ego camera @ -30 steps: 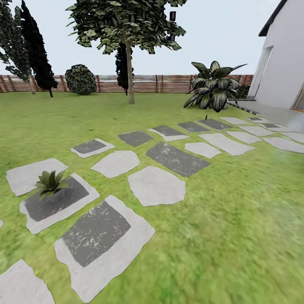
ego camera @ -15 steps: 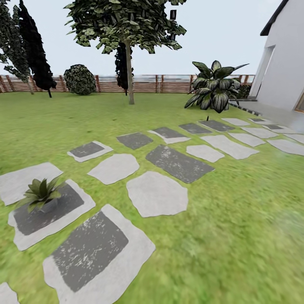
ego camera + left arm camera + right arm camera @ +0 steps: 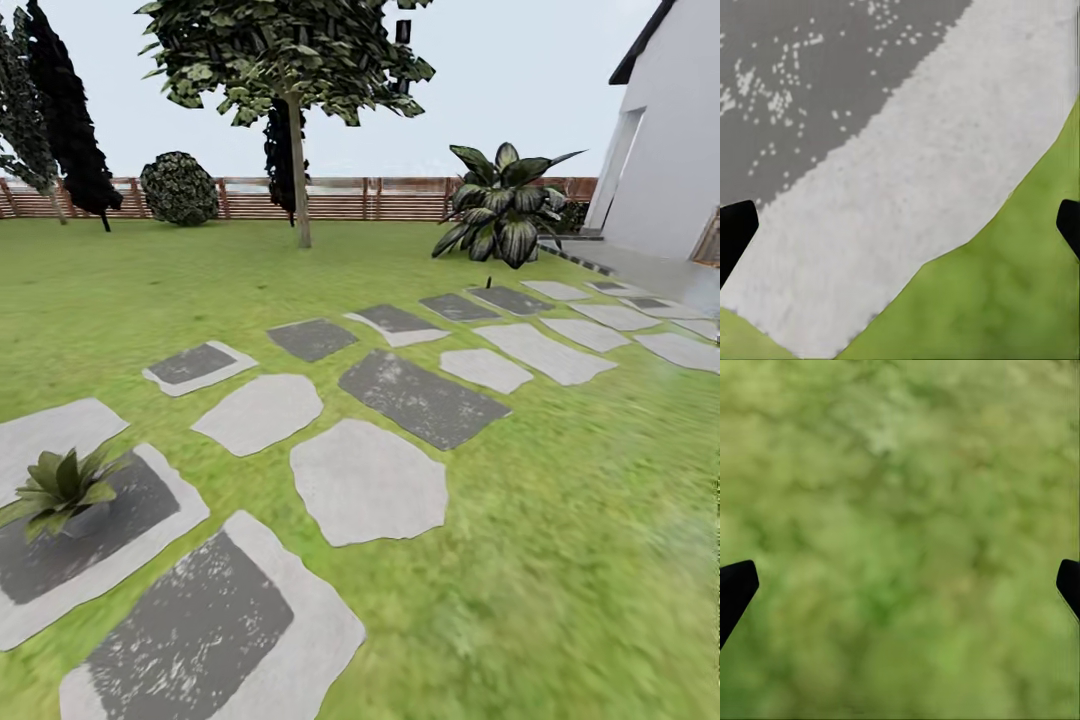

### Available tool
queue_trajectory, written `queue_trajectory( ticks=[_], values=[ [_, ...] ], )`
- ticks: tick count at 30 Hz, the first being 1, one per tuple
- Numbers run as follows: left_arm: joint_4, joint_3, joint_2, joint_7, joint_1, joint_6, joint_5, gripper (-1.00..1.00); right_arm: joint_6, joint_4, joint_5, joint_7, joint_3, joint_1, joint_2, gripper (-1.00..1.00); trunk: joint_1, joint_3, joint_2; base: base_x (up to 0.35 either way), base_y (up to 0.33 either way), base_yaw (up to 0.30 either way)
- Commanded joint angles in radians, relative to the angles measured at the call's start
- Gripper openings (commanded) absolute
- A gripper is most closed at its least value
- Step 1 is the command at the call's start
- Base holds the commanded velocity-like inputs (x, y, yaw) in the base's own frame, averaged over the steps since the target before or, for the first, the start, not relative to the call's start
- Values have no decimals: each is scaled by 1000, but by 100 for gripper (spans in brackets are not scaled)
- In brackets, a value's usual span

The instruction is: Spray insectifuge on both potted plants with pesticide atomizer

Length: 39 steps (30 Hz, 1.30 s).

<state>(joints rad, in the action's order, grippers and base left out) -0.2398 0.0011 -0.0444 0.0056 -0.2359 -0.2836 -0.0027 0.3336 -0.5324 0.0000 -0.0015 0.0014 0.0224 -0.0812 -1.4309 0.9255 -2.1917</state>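
Since a second ago the whole head view has slid: the stepping stones (image 3: 370, 480) and the one potted plant (image 3: 60, 490) sit lower and further left, so the camera has travelled on, not the things; the plant rests on a dark-centred slab near the left edge, with lawn, fence (image 3: 340, 198) and house wall (image 3: 670, 140) beyond, and the pesticide atomizer is likely the small dark upright thing by the far stones. The left wrist view adds what the head misses, the left tool (image 3: 900, 225) hanging spread wide and empty over a pale slab's edge. The right wrist view shows the right tool (image 3: 900, 585) equally wide and empty over plain grass, both seemingly parked for travel.
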Motion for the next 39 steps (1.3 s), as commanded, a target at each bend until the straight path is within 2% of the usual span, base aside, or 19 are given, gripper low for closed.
queue_trajectory(
  ticks=[1, 12, 39],
  values=[
    [1, 0, 0, 1, 0, -3, 0, 100, 3, 1, 0, 0, 0, 1, 0, 100, 0, 1, 0, 340, 0, -216],
    [1, -3, 0, 0, 0, -3, 0, 100, 4, 1, 0, 0, 0, 1, 0, 100, 0, 1, 0, 340, 0, -255],
    [1, -3, 0, 1, 0, -3, 0, 100, 5, 2, 0, 0, 0, 1, 0, 100, 0, 1, 0, 339, 0, -9]
  ],
)
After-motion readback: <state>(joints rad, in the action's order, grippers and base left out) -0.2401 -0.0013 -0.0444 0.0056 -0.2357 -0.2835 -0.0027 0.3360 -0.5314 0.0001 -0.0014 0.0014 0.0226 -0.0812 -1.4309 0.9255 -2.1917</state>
